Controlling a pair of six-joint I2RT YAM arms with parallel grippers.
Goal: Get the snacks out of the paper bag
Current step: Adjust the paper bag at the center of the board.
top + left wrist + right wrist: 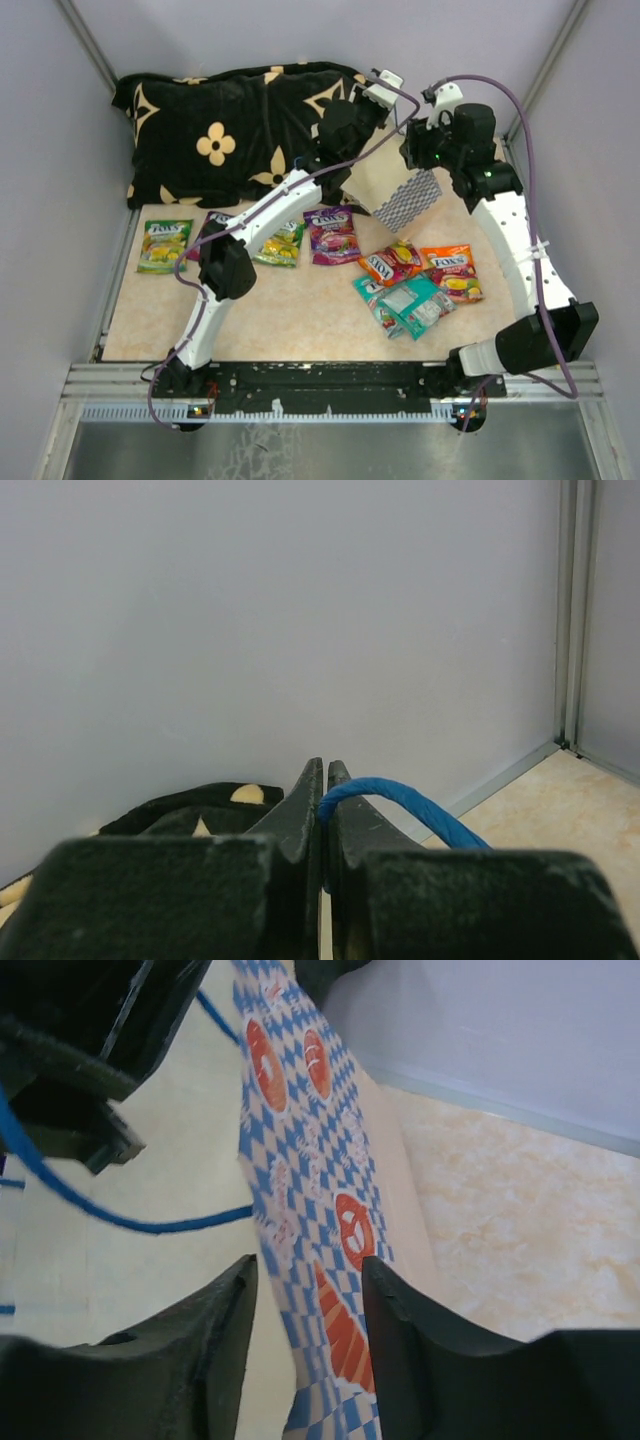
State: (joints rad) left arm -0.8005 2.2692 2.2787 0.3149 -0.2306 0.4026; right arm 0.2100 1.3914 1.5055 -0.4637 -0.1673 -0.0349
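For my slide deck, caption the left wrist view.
Left gripper shut on a blue cord handle, grey wall behind.

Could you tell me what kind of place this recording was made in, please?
Probably a lab test cell, not a home: plain grey panel walls, two robot arms bolted to a rail, and staged snacks on a small tabletop.

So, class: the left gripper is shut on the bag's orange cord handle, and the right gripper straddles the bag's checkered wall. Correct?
No: the cord handle is blue, not orange, as the left wrist view shows. The left gripper is shut on it, and the right gripper does straddle the paper bag's checkered wall.
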